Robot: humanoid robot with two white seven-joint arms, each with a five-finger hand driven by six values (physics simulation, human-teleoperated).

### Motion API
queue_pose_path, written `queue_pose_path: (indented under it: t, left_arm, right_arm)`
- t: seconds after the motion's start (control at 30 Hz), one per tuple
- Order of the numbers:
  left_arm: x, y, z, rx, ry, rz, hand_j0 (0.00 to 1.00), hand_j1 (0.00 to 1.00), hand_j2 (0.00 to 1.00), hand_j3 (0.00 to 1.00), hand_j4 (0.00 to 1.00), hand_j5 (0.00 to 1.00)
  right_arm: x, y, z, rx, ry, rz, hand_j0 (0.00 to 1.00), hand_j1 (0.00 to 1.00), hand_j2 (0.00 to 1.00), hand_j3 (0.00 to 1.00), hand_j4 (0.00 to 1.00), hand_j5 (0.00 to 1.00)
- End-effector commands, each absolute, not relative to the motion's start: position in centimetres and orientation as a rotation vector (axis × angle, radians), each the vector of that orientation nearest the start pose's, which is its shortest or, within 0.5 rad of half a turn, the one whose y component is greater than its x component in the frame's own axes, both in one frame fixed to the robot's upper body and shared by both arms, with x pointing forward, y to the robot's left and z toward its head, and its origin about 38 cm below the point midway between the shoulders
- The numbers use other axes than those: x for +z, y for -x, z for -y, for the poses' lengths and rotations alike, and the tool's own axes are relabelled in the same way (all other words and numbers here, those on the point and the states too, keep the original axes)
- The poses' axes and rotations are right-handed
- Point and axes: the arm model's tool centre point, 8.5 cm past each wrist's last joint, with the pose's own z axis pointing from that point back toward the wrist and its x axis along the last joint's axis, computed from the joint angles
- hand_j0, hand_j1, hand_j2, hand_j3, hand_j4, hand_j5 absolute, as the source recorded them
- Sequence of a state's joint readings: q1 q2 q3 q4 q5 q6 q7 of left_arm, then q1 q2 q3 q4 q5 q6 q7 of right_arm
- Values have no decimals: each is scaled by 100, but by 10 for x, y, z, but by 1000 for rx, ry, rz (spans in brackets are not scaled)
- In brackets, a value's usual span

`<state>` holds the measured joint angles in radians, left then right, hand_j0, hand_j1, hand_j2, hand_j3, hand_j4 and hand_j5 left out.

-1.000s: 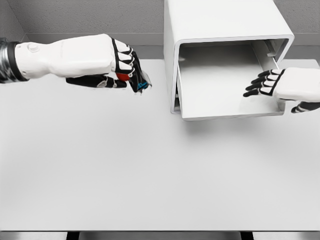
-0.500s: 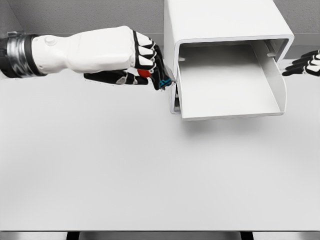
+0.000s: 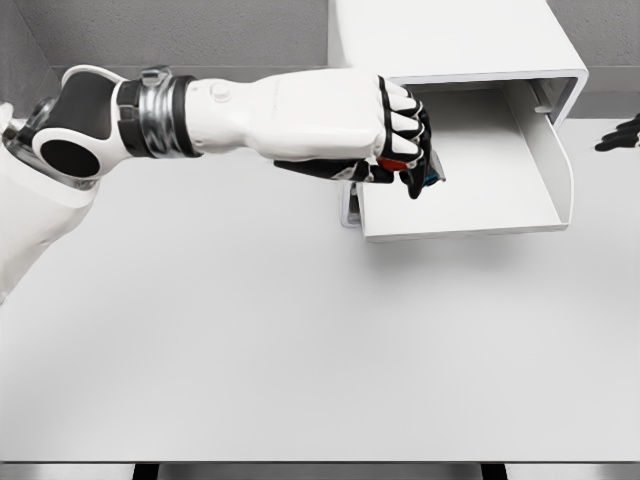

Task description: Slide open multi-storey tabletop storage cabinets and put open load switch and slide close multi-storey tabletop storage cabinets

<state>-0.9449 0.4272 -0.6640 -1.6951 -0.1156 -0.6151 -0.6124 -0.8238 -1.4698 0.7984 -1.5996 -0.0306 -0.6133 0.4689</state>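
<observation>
A white tabletop storage cabinet stands at the back right of the table, its drawer pulled out toward me and open on top. My left hand reaches across from the left and hangs over the drawer's left part, fingers curled around the load switch, a small red, black and blue part mostly hidden by the fingers. Only the dark fingertips of my right hand show at the right edge, beside the drawer and apart from it.
The white table spreads wide in front of the cabinet. A grey wall runs behind it. The table's front edge lies near the bottom of the picture.
My left hand has carried the load switch rightward, from left of the cabinet to above the open drawer. The right hand has left the drawer and drawn back to the right edge.
</observation>
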Motion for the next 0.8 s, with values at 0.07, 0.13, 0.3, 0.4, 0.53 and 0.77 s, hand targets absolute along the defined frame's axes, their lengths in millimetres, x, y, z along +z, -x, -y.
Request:
queue_pose_path:
  t: [0.07, 0.13, 0.3, 0.4, 0.53, 0.77]
  left_arm:
    - [355, -409, -68, 2248, -21, -2257, 45, 45, 45, 45, 45, 45]
    - [352, -413, -64, 2260, -10, -2258, 45, 45, 45, 45, 45, 45]
    - [346, -419, -54, 2274, -9, -2264, 46, 46, 46, 46, 46, 46]
    - [345, -422, -49, 2272, -20, -2274, 46, 46, 46, 46, 46, 46]
    - [334, -436, -46, 2332, 20, -2272, 46, 46, 46, 46, 46, 46]
    - [318, -452, -46, 2419, 72, -2257, 46, 46, 46, 46, 46, 46]
  right_arm:
    - [367, -359, 449, 1972, 600, 1257, 100, 100, 100, 100, 100, 100]
    - [364, -360, 441, 1986, 582, 1276, 100, 100, 100, 100, 100, 100]
    - [355, -368, 422, 1995, 530, 1342, 100, 100, 100, 100, 100, 100]
    - [356, -369, 420, 1992, 531, 1354, 100, 100, 100, 100, 100, 100]
    - [358, -369, 423, 1981, 529, 1355, 100, 100, 100, 100, 100, 100]
    - [357, -370, 422, 1978, 528, 1361, 100, 100, 100, 100, 100, 100]
